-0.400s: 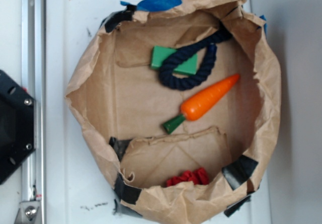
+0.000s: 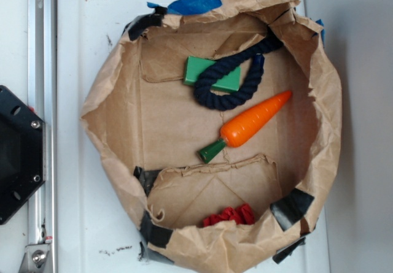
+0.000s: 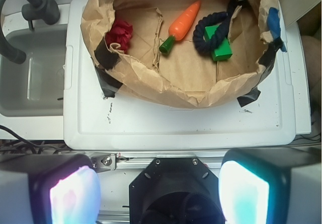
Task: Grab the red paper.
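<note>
Nothing in the bag has moved since the earlier picture; only the view has slid a tiny bit. One red paper (image 2: 229,216) (image 3: 119,33) lies crumpled against the wall of the brown paper bag (image 2: 325,89) (image 3: 151,85), far ahead of the fingers (image 3: 74,194) and off to their left. One orange carrot (image 2: 253,126) (image 3: 182,22) with a green top lies further in, apart from the paper. One dark blue rope (image 2: 236,76) (image 3: 214,25) curls around one green block (image 2: 206,72) (image 3: 219,45). The bag sits on a white tray (image 2: 92,224) (image 3: 176,128). Only the wrist view shows the gripper (image 3: 160,194), its two fingers spread wide and holding nothing, and a grey sink (image 3: 30,73) to their left.
</note>
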Controlling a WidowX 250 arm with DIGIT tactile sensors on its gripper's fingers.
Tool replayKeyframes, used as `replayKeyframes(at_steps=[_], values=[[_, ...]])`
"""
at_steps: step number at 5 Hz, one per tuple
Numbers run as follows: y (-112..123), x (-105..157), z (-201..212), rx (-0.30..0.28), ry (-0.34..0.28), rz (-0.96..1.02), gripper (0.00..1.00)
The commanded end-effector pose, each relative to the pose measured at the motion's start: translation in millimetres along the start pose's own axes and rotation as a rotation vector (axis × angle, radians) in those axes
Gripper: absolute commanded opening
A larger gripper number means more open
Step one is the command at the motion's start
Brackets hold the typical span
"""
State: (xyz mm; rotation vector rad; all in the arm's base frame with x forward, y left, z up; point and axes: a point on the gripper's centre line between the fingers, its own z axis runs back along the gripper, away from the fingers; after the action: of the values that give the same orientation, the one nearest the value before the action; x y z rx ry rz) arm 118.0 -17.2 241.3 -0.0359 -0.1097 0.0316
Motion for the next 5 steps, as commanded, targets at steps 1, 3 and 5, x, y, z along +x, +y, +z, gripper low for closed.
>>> replayKeyframes(at_steps=[1, 3, 5], values=[[5.6, 40.2, -10.2, 0.008, -0.046, -0.088, 1.0], [66.8, 146.3, -27.2, -0.018, -0.105, -0.329, 1.0], [14.6, 166.0, -67.0, -0.107, -0.144, -0.764, 1.0]])
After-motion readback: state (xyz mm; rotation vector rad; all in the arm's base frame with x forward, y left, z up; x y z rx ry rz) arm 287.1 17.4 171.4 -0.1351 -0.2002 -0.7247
